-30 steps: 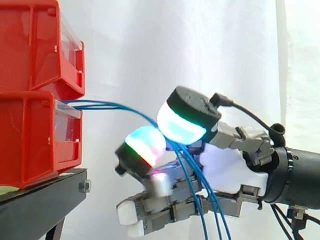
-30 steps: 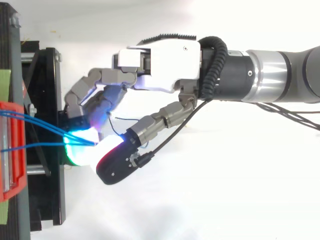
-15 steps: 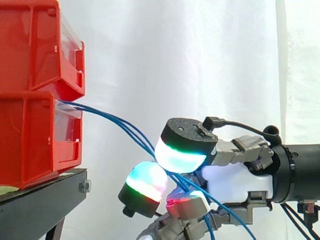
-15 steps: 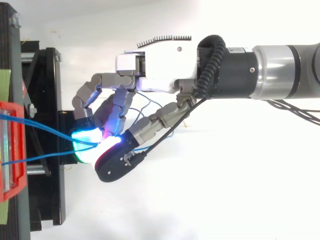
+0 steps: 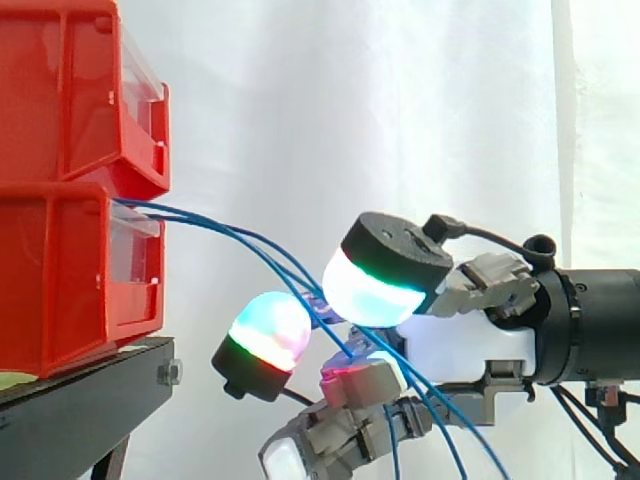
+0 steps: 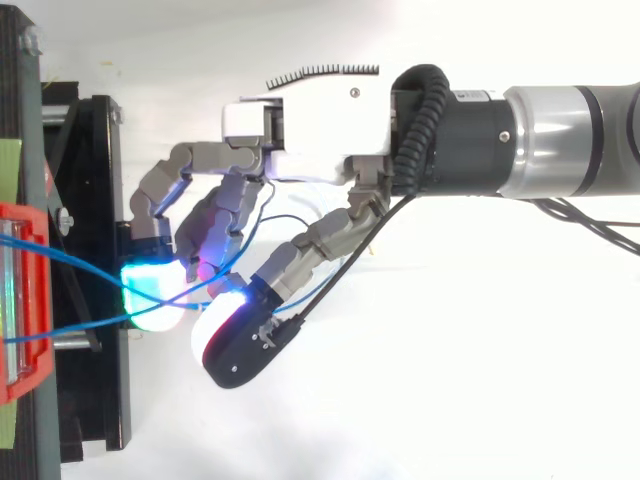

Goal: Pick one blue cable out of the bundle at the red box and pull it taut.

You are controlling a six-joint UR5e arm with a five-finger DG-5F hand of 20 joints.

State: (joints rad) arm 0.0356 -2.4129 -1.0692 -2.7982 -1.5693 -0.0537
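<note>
Several thin blue cables (image 5: pixel 215 226) leave the front of the lower red plastic bin (image 5: pixel 60 280). That bin sits under a second red plastic bin (image 5: pixel 60 90) on a black stand (image 5: pixel 90 385) at the left of the side view. The cables' long axis runs away from the bin toward the right. They slope downward in a shallow arc rather than a straight line and meet the robot hand (image 6: pixel 310 130) well apart from the bin front. Past the hand the strands turn and hang steeply to the bottom edge.

In the top view two strands leave the bin apart and converge on one spot between the glowing pads (image 6: pixel 150 300). The robot hand reaches in from the right with its fingers curled, closed around the cables. In the side view the strands pass between a large cyan-green pad above and a multicoloured pad below. How many strands it actually clamps cannot be told. A white curtain (image 5: pixel 300 100) hangs behind.
</note>
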